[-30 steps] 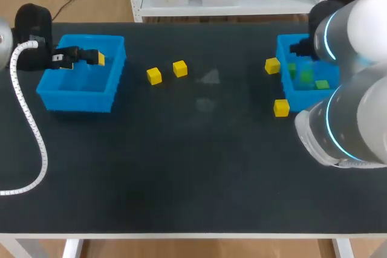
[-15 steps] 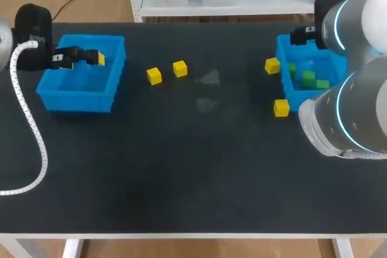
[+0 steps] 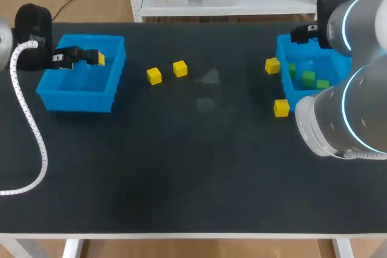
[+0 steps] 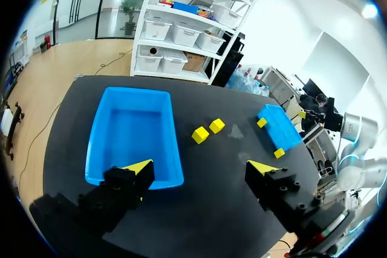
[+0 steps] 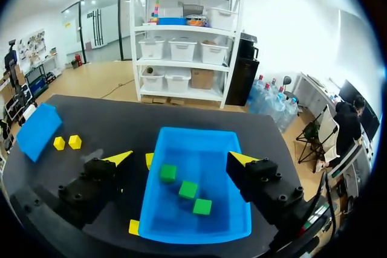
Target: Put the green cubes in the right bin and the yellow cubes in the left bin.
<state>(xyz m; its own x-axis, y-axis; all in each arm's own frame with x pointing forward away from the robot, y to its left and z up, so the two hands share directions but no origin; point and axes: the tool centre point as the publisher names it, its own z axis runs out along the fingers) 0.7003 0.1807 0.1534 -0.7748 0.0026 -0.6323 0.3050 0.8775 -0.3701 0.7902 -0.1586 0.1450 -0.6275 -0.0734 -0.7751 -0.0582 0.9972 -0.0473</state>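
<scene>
Three green cubes (image 5: 188,189) lie inside the right bin (image 5: 199,234); four yellow cubes (image 3: 281,107) outside it, two just beside. Left pincer (image 4: 200,167) and right pincer (image 5: 180,159) spread.

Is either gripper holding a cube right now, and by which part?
Nothing is held: the left gripper and the right gripper are both open and empty.

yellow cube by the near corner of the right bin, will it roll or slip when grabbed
Probably won't roll: the yellow cube sits on a flat face on the table. Its flat, parallel sides should suit a pinch, and it looks small, so likely light. It lies close to the wall of the right bin, so a push could jam it there.
</scene>
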